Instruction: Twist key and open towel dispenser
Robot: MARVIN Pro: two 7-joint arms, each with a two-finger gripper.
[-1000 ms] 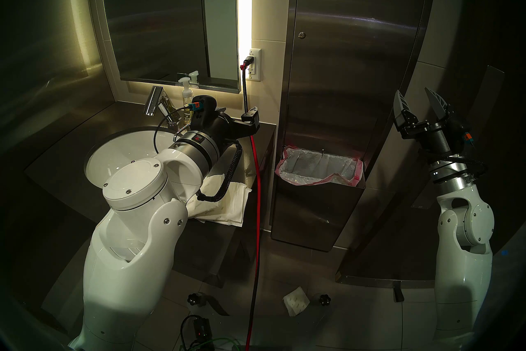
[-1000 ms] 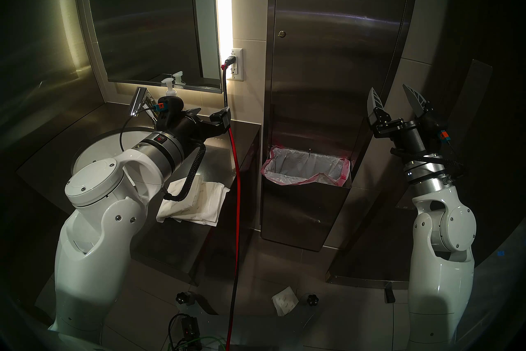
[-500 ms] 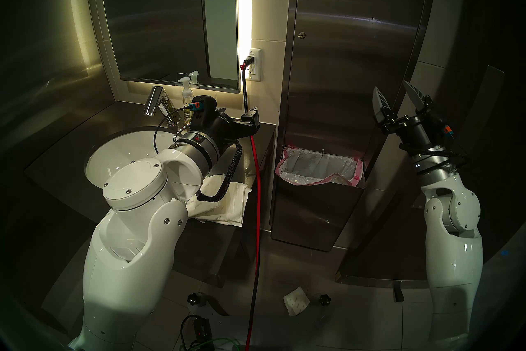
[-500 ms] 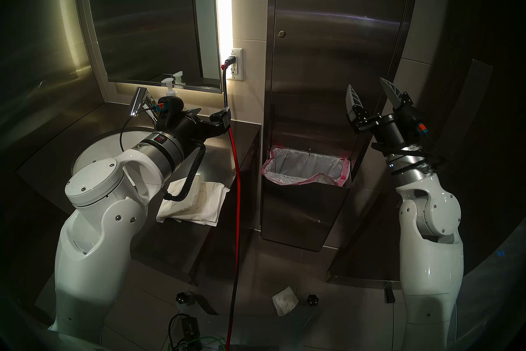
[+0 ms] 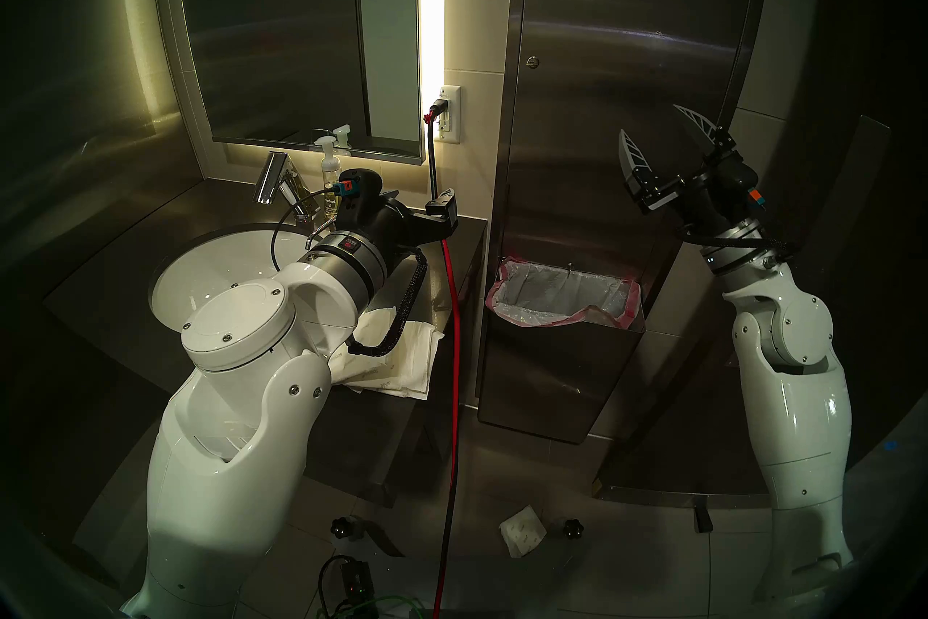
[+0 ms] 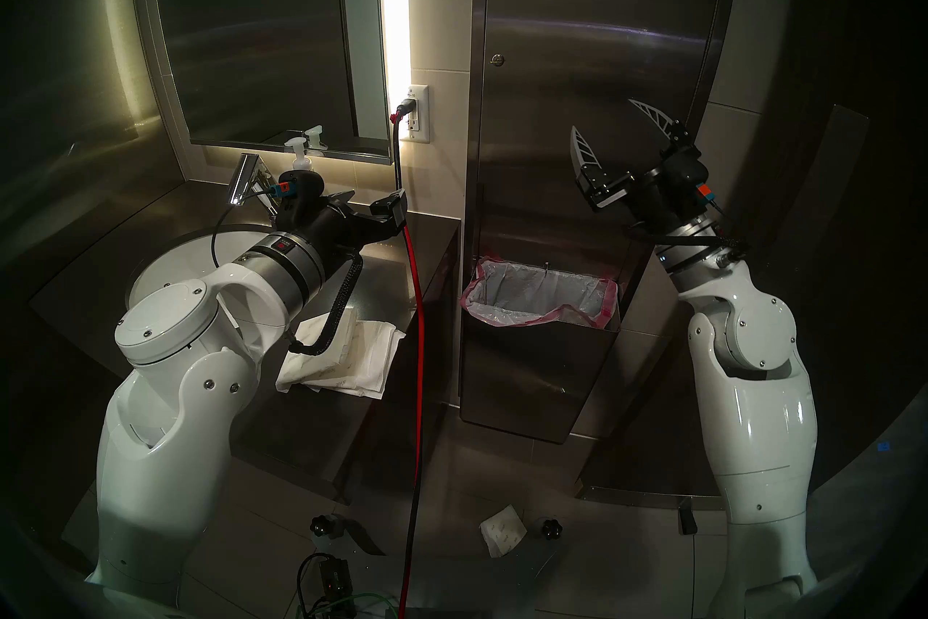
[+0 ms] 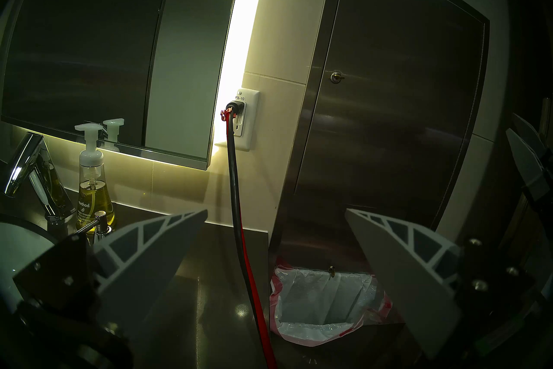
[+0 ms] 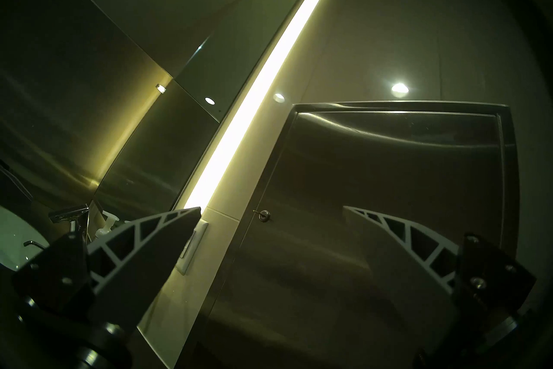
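Note:
The towel dispenser [image 5: 627, 65] is a tall steel wall cabinet with its door shut; it also shows in the right wrist view [image 8: 389, 173]. The tiny key [image 5: 532, 61] sits in the round lock at the door's left edge, also seen in the left wrist view [image 7: 336, 77] and the right wrist view [image 8: 263, 215]. My right gripper [image 5: 649, 119] is open and empty in front of the door, lower than the key and to its right. My left gripper [image 7: 276, 210] is open and empty over the counter. No towels inside the cabinet are visible.
A pink-rimmed bag-lined bin [image 5: 494, 291] sits in the cabinet's lower part. A red and black cable [image 5: 454, 326] hangs from the white wall outlet [image 5: 448, 114]. The mirror [image 5: 281, 25], soap bottle [image 5: 330, 181], sink [image 5: 201, 261] and loose paper towels [image 5: 401, 362] are at the left.
My right arm has swung to the left, from beside the cabinet to in front of its door, with the gripper still open. The left arm has not moved.

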